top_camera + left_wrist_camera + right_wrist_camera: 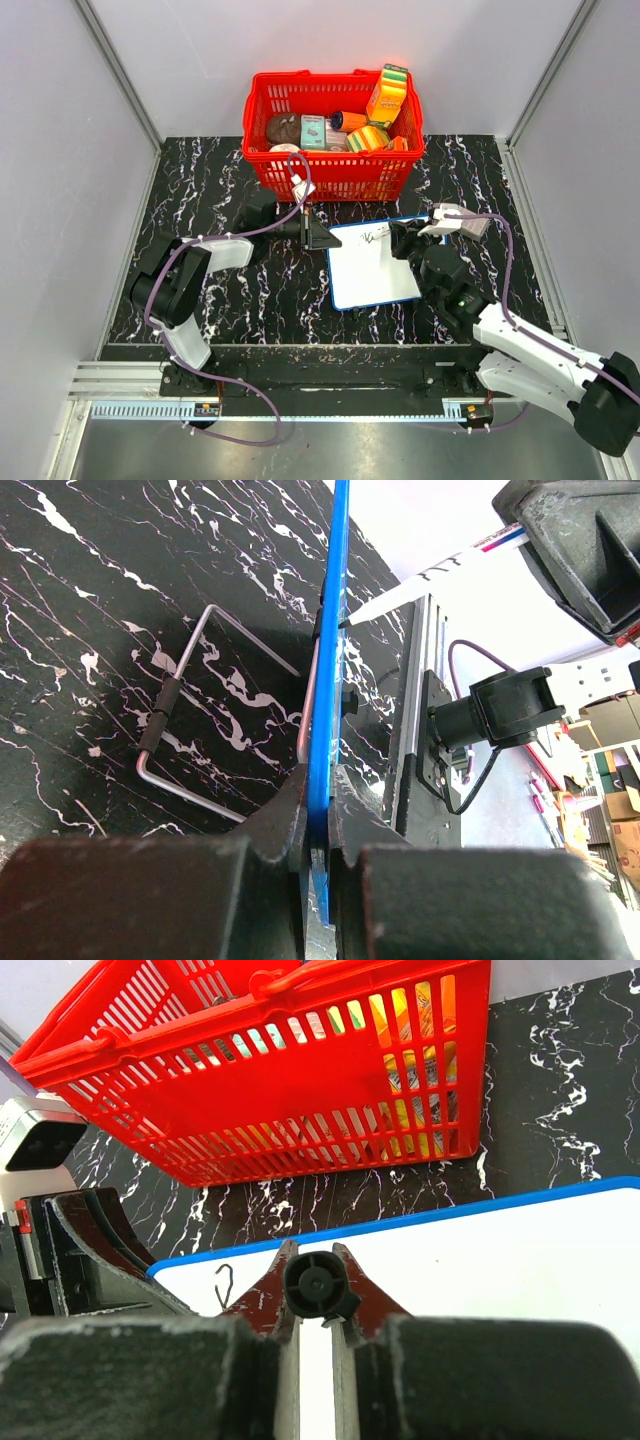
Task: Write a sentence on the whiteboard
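The left gripper (317,236) is clamped on the left blue rim of the whiteboard (375,275), which sits on the table just in front of the red basket (330,178). The right gripper (316,1258) is closed tight around the marker (318,1288), with its tip down near the board's far edge. Only a stroke or two of the sentence (376,236) shows, too small to read. Writing well here probably calls for light, even pressure, small strokes running rightward, and a firm left pinch so the board cannot slide.
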You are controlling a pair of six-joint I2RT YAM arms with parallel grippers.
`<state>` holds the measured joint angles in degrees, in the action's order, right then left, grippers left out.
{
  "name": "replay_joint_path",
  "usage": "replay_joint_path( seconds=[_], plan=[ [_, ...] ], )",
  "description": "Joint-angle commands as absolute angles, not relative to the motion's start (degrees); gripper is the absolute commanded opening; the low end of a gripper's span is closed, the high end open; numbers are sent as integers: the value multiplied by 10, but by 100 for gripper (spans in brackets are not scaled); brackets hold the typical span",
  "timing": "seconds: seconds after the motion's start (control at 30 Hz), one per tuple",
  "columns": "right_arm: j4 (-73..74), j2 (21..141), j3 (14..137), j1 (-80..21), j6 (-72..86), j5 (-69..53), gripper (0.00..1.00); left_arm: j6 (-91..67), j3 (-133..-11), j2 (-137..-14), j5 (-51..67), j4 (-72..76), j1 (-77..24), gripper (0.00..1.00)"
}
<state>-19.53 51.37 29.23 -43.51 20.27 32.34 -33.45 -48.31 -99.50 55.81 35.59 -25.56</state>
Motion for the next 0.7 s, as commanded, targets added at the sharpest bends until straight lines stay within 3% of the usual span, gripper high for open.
replay_joint_path(
  seconds=[0.0, 0.67],
  plan=[
    [-176, 502, 285, -436, 216, 323, 0, -276, -499, -998, 549, 367, -257, 0],
    [-160, 501, 263, -438, 240, 284, 0, -275, -500, -998, 549, 366, -259, 0]
  ],
)
